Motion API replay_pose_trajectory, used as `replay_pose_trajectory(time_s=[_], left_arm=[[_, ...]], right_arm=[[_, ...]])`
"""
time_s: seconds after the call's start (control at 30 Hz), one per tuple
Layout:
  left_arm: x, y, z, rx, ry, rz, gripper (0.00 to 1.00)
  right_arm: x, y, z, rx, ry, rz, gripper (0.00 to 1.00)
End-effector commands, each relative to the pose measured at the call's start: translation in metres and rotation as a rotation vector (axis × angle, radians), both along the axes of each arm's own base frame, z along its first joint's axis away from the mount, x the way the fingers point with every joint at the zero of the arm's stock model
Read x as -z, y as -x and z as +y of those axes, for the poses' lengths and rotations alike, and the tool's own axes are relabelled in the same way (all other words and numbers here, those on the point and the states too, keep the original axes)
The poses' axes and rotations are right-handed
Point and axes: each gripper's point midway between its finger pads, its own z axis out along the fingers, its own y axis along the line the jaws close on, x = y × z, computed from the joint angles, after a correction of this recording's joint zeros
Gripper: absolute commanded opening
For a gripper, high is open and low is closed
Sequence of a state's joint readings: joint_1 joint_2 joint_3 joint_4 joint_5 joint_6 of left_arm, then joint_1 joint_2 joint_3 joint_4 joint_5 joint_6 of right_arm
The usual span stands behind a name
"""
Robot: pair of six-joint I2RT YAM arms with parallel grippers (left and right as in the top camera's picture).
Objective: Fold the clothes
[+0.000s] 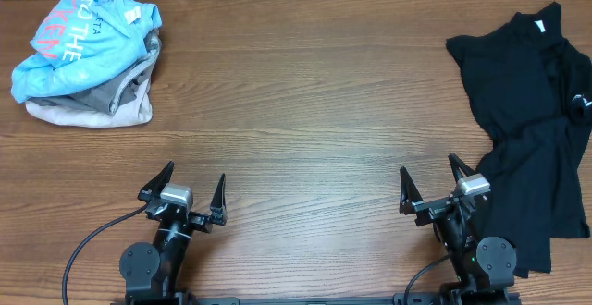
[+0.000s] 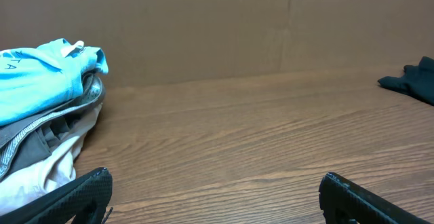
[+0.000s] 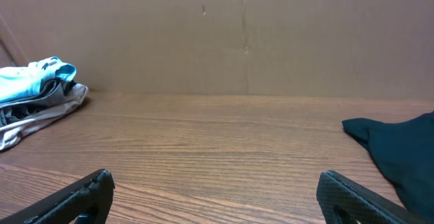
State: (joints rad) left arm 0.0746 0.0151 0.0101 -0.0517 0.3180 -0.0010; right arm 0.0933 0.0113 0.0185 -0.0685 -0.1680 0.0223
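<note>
A light blue T-shirt point(image 1: 83, 37) with red-and-white lettering lies crumpled on a pile at the table's far left, on top of grey point(image 1: 116, 91) and cream point(image 1: 83, 114) pieces. The pile also shows in the left wrist view point(image 2: 41, 81) and the right wrist view point(image 3: 34, 81). A black shirt point(image 1: 532, 111) lies spread at the right edge; it shows in the right wrist view point(image 3: 400, 146) and the left wrist view point(image 2: 413, 81). My left gripper point(image 1: 192, 189) is open and empty near the front edge. My right gripper point(image 1: 430, 183) is open and empty, just left of the black shirt.
The wooden table point(image 1: 305, 111) runs between the two clothing heaps. A brown cardboard wall point(image 3: 237, 34) stands behind the table. A black cable point(image 1: 92, 240) trails from the left gripper.
</note>
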Motion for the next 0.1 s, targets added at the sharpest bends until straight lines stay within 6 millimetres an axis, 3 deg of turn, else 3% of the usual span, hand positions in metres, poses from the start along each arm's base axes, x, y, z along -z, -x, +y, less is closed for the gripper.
replay_pose_trajectory(time_s=[0.0, 0.07], left_arm=[[-0.0006, -0.0004, 0.0036, -0.016, -0.010, -0.011, 1.00], [-0.0006, -0.0004, 0.0036, -0.016, -0.009, -0.011, 1.00]], right_arm=[[0.0019, 0.0000, 0.0004, -0.002, -0.004, -0.002, 1.00], [0.0019, 0.0000, 0.0004, -0.002, -0.004, -0.002, 1.00]])
